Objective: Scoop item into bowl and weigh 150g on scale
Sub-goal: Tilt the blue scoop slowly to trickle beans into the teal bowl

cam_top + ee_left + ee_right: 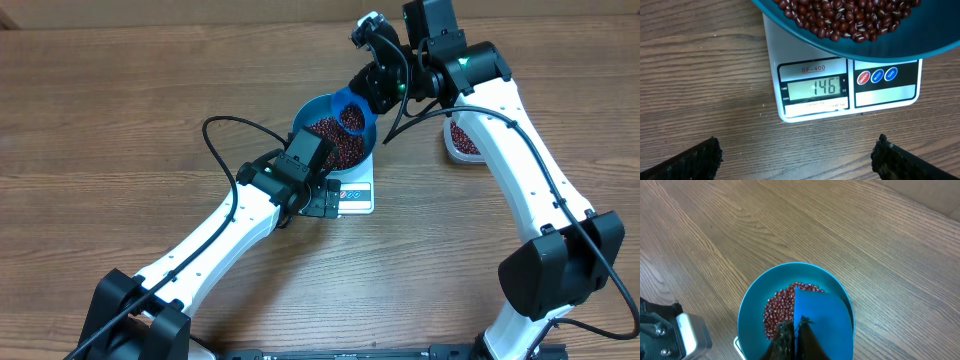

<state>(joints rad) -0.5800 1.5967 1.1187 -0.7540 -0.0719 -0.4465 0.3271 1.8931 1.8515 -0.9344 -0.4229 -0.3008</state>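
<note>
Now the right end effector (792, 330) is clamped narrow on the scoop (822, 315), tipped over the bowl (752, 305); the overhead view shows a heap of beans (780, 307) in the scoop. Bowl sits on the scale (885, 95), beans piled inside. Display (815, 88) reads 146, so just short of target by my read: nearly done, only a small top-up left. Left end effector (795, 162) hangs wide, empty, just in front of the scale over the tabletop (700, 75). Tub (463, 140) with more beans sits by the right arm.
</note>
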